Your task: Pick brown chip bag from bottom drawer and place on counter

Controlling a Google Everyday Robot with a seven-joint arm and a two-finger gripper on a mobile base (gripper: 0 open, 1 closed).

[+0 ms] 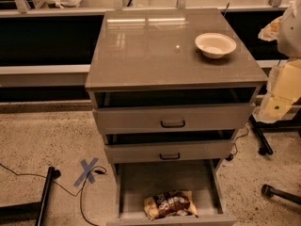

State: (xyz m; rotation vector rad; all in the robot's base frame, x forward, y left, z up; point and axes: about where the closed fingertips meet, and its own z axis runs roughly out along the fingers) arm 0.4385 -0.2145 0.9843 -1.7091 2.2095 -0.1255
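Brown chip bag [170,204] was found lying flat at front of open bottom drawer [136,185]. Foil was crinkled: dk brown middle, pale yellow ends. White lettering was noted, not legible. White bowl [215,44] was seen on tabletop [141,51], rear rt. Gripper [277,100] was located at rt edge of view, beside cabinet, well apart from bag; its state could not be told.
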